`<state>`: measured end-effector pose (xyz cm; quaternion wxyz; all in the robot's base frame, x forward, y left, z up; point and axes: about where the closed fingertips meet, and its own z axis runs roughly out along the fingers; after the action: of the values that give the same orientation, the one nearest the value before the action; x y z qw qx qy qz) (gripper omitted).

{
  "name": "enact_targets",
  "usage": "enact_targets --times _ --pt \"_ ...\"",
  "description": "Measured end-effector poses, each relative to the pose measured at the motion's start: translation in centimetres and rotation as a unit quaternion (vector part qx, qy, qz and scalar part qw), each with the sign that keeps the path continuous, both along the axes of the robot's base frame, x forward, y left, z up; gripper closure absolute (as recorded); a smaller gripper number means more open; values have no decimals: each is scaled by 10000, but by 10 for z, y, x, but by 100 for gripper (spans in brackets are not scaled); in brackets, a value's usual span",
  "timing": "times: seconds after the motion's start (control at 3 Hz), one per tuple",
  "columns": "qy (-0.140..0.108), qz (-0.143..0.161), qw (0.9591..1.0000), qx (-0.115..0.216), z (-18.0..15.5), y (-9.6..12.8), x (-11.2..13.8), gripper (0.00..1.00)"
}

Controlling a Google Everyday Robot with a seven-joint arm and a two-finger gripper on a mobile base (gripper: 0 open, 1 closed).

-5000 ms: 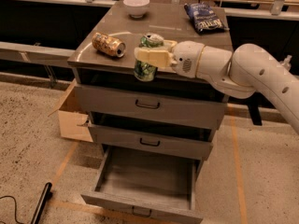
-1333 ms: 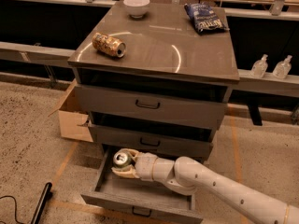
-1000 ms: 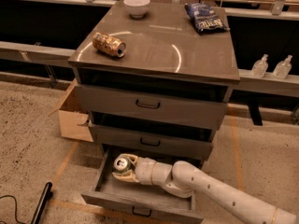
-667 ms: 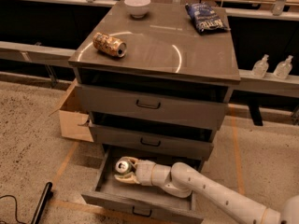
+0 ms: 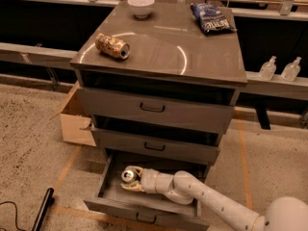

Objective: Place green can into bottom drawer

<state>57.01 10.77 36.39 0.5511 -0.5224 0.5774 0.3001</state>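
Speckled beige floor [image 5: 29,129] surrounds the grey cabinet [image 5: 192,114], whose glossy top carries a gold-tan can [image 5: 112,45] on its side, a white bowl [image 5: 141,6] and a blue snack bag [image 5: 211,17]. Inside the left part of the pulled-out grey bottom drawer [image 5: 144,214], the pale two-finger gripper [image 5: 132,179] is closed around the small green can [image 5: 128,175] with silver top, held upright and low, I think so it stands when released.

I count three grey drawers [image 5: 192,114]; my end effector [image 5: 131,180] is inside the bottom drawer [image 5: 144,214], closed round one green can [image 5: 128,175]. Above it: one gold-tan can [image 5: 112,45], one round white bowl [image 5: 141,6], one blue snack bag [image 5: 211,17]. Up right: two clear plastic bottles [image 5: 268,68].
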Motion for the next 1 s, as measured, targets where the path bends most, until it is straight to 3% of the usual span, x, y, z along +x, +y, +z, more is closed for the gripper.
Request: enact_targets --times 0.33,1.0 --pt "56 128 9999 43 -45 10 17 100" --pt "159 128 9997 161 -96 12 48 100"
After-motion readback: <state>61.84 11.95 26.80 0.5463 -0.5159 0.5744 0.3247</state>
